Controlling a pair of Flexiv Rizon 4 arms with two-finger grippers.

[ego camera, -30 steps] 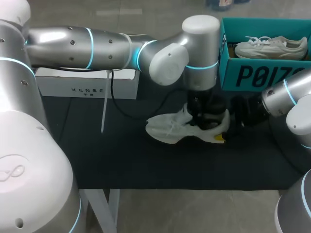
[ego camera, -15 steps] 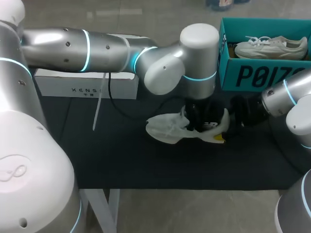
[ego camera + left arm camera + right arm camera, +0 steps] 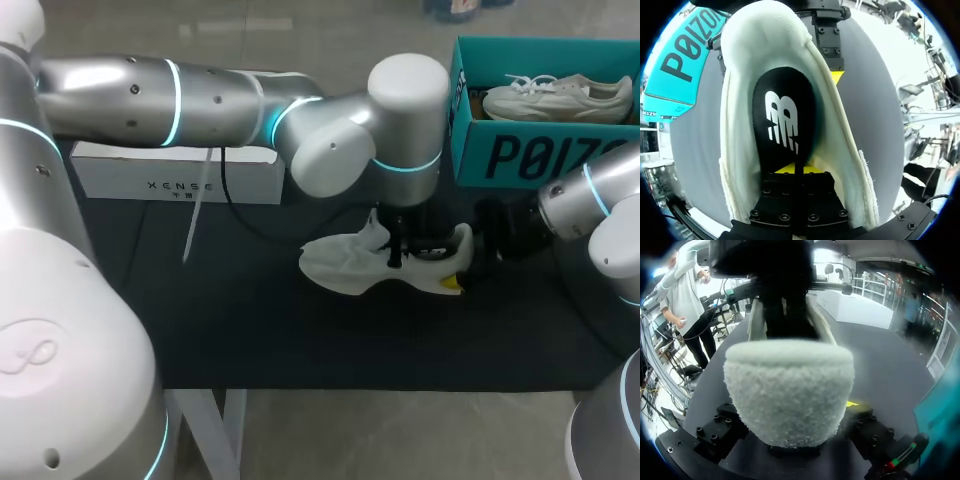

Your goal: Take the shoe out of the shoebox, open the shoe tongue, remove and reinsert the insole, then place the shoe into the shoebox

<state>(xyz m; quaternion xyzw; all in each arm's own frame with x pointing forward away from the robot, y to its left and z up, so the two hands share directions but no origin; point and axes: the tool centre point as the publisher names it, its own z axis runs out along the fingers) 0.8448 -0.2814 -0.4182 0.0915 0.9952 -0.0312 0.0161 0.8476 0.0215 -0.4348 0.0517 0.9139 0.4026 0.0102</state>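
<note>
White shoe (image 3: pixel 345 262) lies just in front of shoebox (image 3: pixel 520 155), outside it. Right gripper (image 3: pixel 795 436) clamps heel from both sides. Left gripper (image 3: pixel 800 169) down inside shoe over black insole (image 3: pixel 785 120) (nearly closed).

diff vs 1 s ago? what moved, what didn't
The left arm swung toward the view's left; its left claw slid along the shoe toward the tongue and seems lower inside. The white strap hanging from the arm drifted left too. No visible grab or release. The shoe, right claw on the heel and shoebox stayed put.
</note>
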